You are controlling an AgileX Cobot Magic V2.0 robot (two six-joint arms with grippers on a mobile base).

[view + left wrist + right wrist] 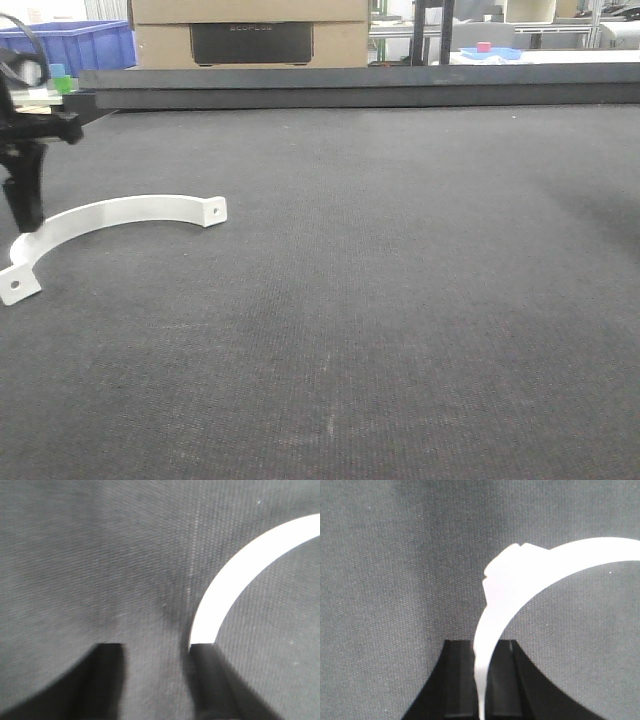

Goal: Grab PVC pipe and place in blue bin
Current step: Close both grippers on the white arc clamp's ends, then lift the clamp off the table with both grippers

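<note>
Closest in, the right wrist view shows the right gripper (482, 646) with its jaws closed on a white curved strip (555, 560): the strip comes up edge-on from between the two dark fingers, passes a blocky lump and bends away to the right against the grey woven table (380, 580). The left wrist view is blurred, yet the left gripper (156, 647) plainly has its jaws open, with bare cloth in the gap; the PVC pipe (225, 587) meets the tip of the right-hand finger in that picture and arcs up and off to the right, outside the gap. The strip in the right jaws looks like the same kind of part, but I cannot tell whether it is a second piece. In the front view the pipe lies on the table at the near left, standing on its thin edge, one holed tab at the lower left corner and the other pointing toward the middle of the cloth. The left gripper hangs at the left border, its finger overlapping the pipe close to the nearer tab. Farther back a dark rail (400, 88) runs along the table's far edge. Beyond it, at the far left, sits the blue bin (80, 45), well apart from the pipe, with a cardboard box (340, 45) just to its right.
</note>
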